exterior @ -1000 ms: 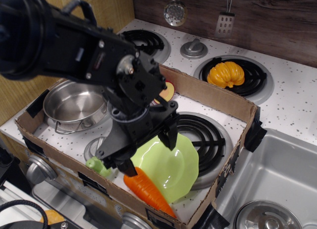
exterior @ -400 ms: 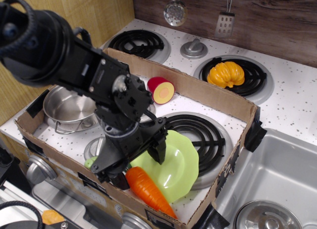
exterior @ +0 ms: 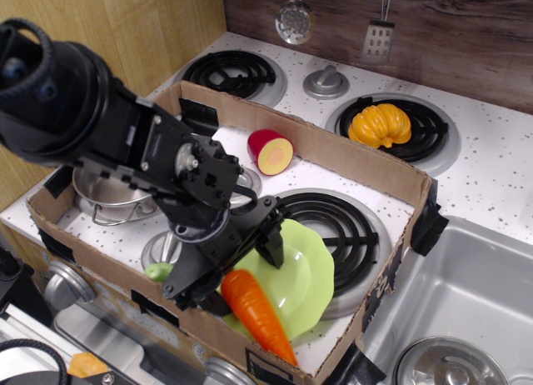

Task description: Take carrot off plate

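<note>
The orange carrot (exterior: 256, 312) lies on the front-left rim of the lime-green plate (exterior: 304, 272), with its tip pointing front-right over the rim. Its green stub is hidden behind the gripper. My black gripper (exterior: 234, 273) is down low at the carrot's thick end. Its jaws are open, with one finger (exterior: 271, 248) over the plate and the other at the front-left beside the carrot. I cannot tell whether the fingers touch the carrot.
A cardboard box wall (exterior: 358, 164) rings the work area. A steel pot (exterior: 108, 193) stands at the left and a small pale green toy vegetable (exterior: 158, 272) lies beside the gripper. A halved red fruit (exterior: 271, 152) and an orange pumpkin (exterior: 380, 125) are behind. A sink (exterior: 466, 285) is at the right.
My gripper has come down and shifted left, so its open fingers now straddle the carrot's thick end. The carrot's thick end has shifted slightly further onto the plate.
</note>
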Available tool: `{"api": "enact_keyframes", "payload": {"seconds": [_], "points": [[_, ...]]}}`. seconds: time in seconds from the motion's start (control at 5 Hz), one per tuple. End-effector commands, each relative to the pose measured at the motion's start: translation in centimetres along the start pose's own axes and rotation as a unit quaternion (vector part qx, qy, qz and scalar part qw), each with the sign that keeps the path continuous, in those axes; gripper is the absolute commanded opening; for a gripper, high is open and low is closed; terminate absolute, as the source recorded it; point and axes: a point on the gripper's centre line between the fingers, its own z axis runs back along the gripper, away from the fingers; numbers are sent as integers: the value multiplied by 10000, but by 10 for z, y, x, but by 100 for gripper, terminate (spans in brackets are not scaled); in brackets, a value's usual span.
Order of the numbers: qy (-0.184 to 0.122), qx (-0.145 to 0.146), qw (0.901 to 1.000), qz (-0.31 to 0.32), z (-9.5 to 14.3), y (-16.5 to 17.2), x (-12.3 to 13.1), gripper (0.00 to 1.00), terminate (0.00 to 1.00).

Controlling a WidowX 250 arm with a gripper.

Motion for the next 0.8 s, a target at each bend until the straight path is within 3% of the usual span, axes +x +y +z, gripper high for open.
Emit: {"api": "enact_keyframes", "payload": {"seconds": [0.0, 0.2, 0.6], "points": [[-127, -3, 9999, -73, 8, -8, -2, 0, 0], [-138, 86, 9998, -101, 20, -15, -3, 0, 0], [303, 181, 9994, 54, 46, -58, 8, 0, 0]]}}
